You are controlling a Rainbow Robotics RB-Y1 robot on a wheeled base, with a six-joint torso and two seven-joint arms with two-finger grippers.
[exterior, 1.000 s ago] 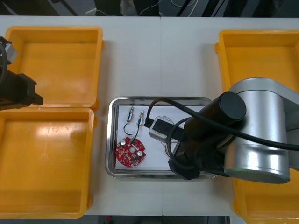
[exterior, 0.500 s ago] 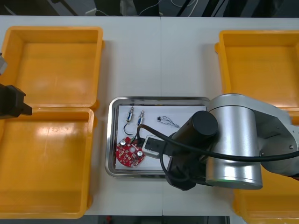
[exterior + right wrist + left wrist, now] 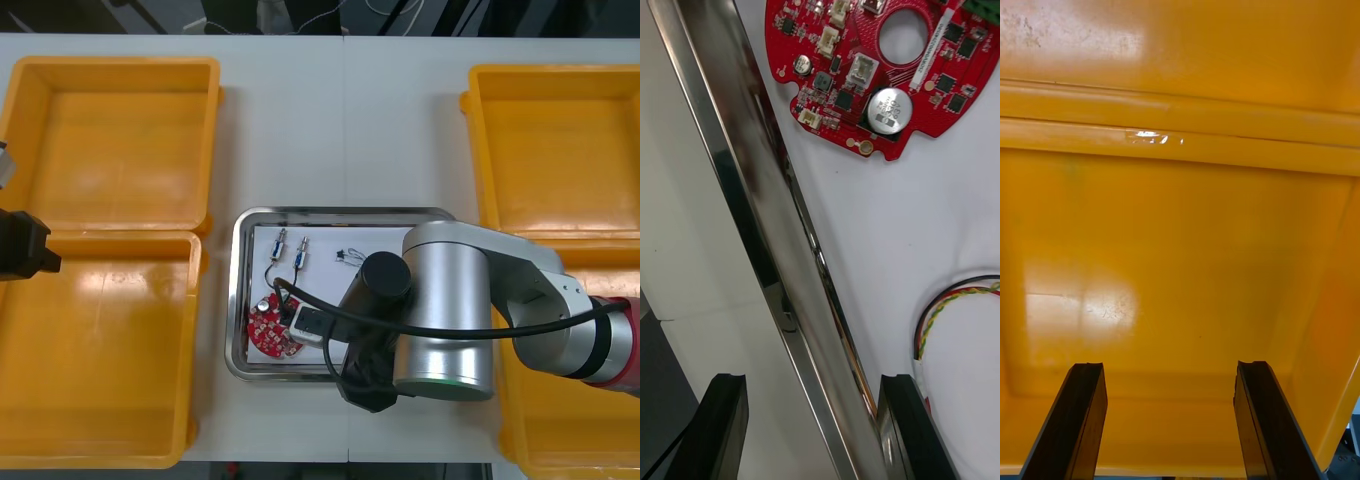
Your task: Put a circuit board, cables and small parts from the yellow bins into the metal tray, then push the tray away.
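**Lining up on the tray's near rim for the push**

I am hovering my right gripper (image 3: pixel 811 424) over the near rim of the metal tray (image 3: pixel 752 187). Its fingers (image 3: pixel 724 427) are spread wide and gripping nothing, one over the table (image 3: pixel 685 225), the other just at the rim.

The round red circuit board (image 3: pixel 880 67) is lying flat on the tray's white lining (image 3: pixel 887 225), studded with small chips and a silver can. A twisted red and yellow cable (image 3: pixel 955 300) is curling beside it. Two small metal parts (image 3: pixel 281 243) are sitting nearer the far rim.

Loading looks complete to me, so I am treating this as the push. Next I am needing to drop down and bear squarely on that rim. It is polished, sloped and mirror-slick, so a glancing contact is likely to slide off.

My left gripper (image 3: pixel 1171 420) is hanging spread and empty over the smooth plastic yellow bins (image 3: pixel 110 150).
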